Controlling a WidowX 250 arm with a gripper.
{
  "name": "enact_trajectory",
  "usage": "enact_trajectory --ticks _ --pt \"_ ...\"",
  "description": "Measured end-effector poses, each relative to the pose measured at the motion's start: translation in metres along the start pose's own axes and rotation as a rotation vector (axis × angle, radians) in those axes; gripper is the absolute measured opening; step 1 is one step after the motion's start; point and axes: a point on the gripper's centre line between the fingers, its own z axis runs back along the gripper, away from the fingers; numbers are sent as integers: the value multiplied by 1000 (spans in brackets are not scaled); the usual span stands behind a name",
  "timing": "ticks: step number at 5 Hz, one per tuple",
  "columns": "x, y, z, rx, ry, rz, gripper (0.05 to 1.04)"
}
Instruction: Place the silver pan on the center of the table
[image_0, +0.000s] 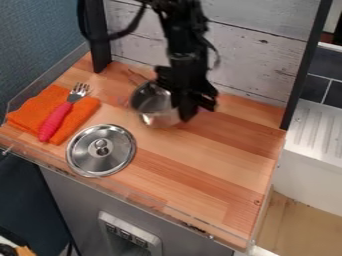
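White weathered planks (254, 55) rise behind the gripper (190, 107), framed by a black post (100, 45) off to its left and another (307, 70) well to its right. Beneath it spreads a wood-striped tabletop (220, 145), with a clear plastic rim (167, 212) along the side nearest the camera. The black robot arm (180, 45) comes down from the top edge of the view to the gripper, and a dark cable (127, 32) loops out on the left.

Immediately left of the gripper is the silver pan (157, 115), toward the back of the tabletop, its thin handle pointing away to the back left. The gripper overlaps the pan's right side in view. I cannot tell how far open it is, nor whether it has hold of the pan.

Nearer the camera than the gripper, and to its left, a round metal lid (100, 151) lies knob up. Farther left of the gripper, an orange cloth (32, 107) is spread near the tabletop's edge. A fork with a pinkish-red handle (55, 121) lies across it, tines aimed toward the back. Well right of the gripper, beyond the tabletop, are a white ribbed drainboard (317, 130) and dark tiles (314, 89).
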Motion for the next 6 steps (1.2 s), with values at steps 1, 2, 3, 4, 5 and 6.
enact_trajectory --ticks 1,2,3,4,5,6 --pt "-3 -32 -6 -49 14 -86 81" --pt "-9 -39 -9 -106 17 -113 81" --pt "-13 -36 -9 -107 42 -116 102" --pt "-16 -36 -9 -105 59 -109 277" --pt "-14 -34 -9 -90 49 -104 562" --pt "-15 -34 -14 -49 38 -43 869"
